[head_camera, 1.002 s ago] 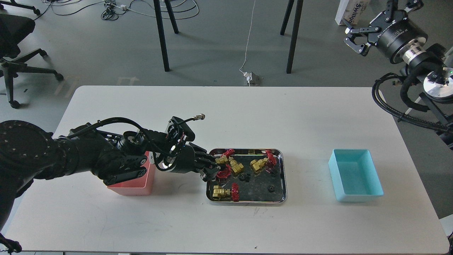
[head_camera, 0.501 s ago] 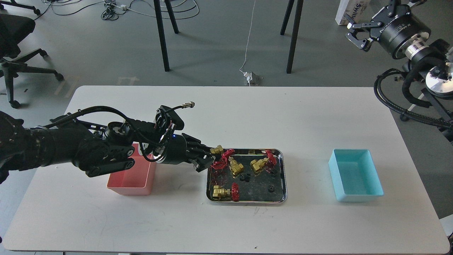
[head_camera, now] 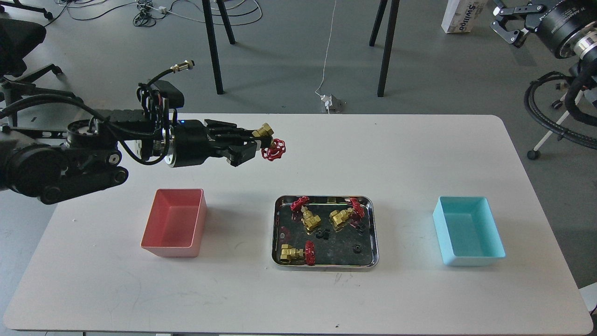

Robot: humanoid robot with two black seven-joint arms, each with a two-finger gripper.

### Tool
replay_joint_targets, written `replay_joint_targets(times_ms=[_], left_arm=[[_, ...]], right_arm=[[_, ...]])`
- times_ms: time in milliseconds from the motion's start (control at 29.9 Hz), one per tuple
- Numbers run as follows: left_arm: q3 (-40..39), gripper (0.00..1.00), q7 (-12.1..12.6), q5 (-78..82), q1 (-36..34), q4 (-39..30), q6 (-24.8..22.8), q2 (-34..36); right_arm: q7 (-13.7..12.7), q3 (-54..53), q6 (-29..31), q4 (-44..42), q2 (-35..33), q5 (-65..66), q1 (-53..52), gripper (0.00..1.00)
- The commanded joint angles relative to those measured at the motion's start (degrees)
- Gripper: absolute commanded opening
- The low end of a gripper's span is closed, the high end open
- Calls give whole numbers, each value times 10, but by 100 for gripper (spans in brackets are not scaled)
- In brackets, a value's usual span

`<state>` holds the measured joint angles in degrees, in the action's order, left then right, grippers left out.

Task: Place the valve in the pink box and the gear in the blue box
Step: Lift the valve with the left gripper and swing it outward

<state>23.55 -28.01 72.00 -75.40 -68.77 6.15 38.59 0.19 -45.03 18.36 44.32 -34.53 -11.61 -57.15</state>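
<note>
My left gripper [head_camera: 254,140] is shut on a brass valve [head_camera: 269,141] with a red handwheel and holds it high above the table, behind the steel tray [head_camera: 278,233] and to the right of the pink box [head_camera: 176,222]. The pink box looks empty. Three more valves [head_camera: 308,218] lie in the tray with a few tiny black gears [head_camera: 356,248]. The blue box [head_camera: 468,230] stands empty at the right. My right gripper [head_camera: 507,23] is open, raised far off the table at the top right.
The steel tray sits mid-table between the two boxes. Table legs and cables stand on the floor behind the table. An office chair [head_camera: 18,51] is at the far left. My right arm's cables [head_camera: 550,116] hang past the table's right edge.
My left gripper lifted one valve out of the tray and carried it up and back to the left. My right gripper rose further toward the top right.
</note>
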Motion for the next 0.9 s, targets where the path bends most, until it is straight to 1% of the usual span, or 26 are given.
replay_joint_targets(times_ms=[0,167,234,334,401,501,601,635,735,868], left_arm=[[-8,18,0,1,1,-16,1,54],[-12,18,0,2,4,-26,2,137],[-22,18,0,2,5,-36,2,168],[-25,18,0,2,6,-62,2,208],[-25,18,0,3,9,-66,2,223],[-22,18,0,3,28,-60,3,229],[-28,19,0,3,75,-43,10,226],[-28,19,0,3,88,-36,15,223],[-28,19,0,2,127,-17,44,215],[-28,19,0,2,156,3,63,211]], right_arm=[[1,-3,-1,1,2,0,-8,100],[2,-3,-2,1,17,-1,-10,100],[6,-5,-2,1,25,-1,-9,100],[6,-5,-3,-1,51,-1,-8,100],[7,-8,-10,0,69,-1,-10,100],[6,-23,-31,-1,86,0,-22,100],[5,-20,-49,-11,95,0,-36,100],[3,-19,-57,-20,100,0,-38,100],[1,-20,-108,-56,118,0,-63,100],[0,-20,-119,-69,122,0,-79,100]])
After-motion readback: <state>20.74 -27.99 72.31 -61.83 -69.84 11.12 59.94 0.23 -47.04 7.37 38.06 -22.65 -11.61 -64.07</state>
